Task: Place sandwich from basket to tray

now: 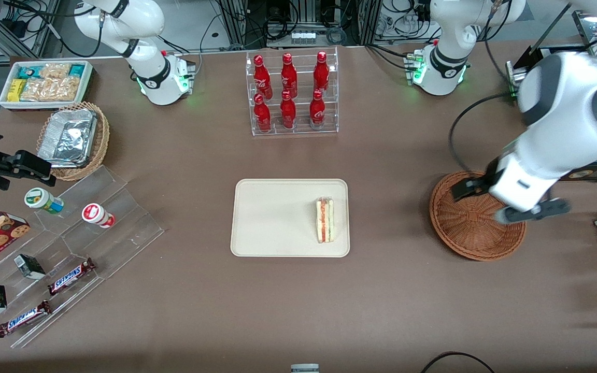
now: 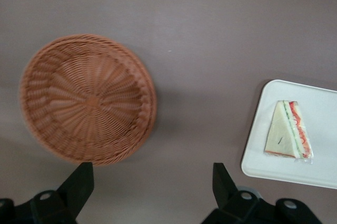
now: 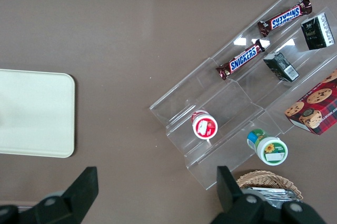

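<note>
Brown table surface fills both working views, and on it the task looks finished — the sandwich lies on the tray, near the tray edge that faces the working arm's end of the table. The basket holds nothing now.

From the gripper the sandwich lies well apart, sideways toward the parked arm's end of the table, with bare table between the basket and the tray. The gripper hangs above the basket, not over the tray. The long axis of the wedge runs along the short side of the tray, filling layers showing on top.

In the wrist view the gripper has its two fingers spread wide, and nothing is between them — it holds nothing and touches nothing. My judgement: no grasp is left to make; the arm only needs to retreat, and the sandwich sits safely inside the rim of the tray, while the basket is empty.
</note>
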You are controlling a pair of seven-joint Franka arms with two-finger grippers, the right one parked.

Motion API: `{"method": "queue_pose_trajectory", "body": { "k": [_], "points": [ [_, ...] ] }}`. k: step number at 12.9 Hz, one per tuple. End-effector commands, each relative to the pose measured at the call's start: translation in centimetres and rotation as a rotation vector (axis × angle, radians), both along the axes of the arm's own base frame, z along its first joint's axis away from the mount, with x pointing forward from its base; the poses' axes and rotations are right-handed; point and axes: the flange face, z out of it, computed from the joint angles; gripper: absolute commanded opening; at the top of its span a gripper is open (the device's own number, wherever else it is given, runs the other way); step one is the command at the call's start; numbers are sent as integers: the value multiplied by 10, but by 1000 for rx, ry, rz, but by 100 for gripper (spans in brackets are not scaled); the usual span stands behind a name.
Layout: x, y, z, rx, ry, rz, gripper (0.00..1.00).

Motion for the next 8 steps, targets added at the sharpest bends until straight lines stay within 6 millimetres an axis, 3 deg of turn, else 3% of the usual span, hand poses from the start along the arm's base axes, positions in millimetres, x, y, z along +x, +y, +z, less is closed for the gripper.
{"method": "queue_pose_trajectory", "body": {
  "k": [1, 3, 6, 8],
  "points": [
    [-33, 18, 39, 35, -1, -18, 100],
    [-48, 39, 61, 104, 10, -73, 100],
    [-55, 43, 89, 104, -15, -68, 100],
    [-56, 43, 92, 93, -21, -63, 100]
  ]
}}
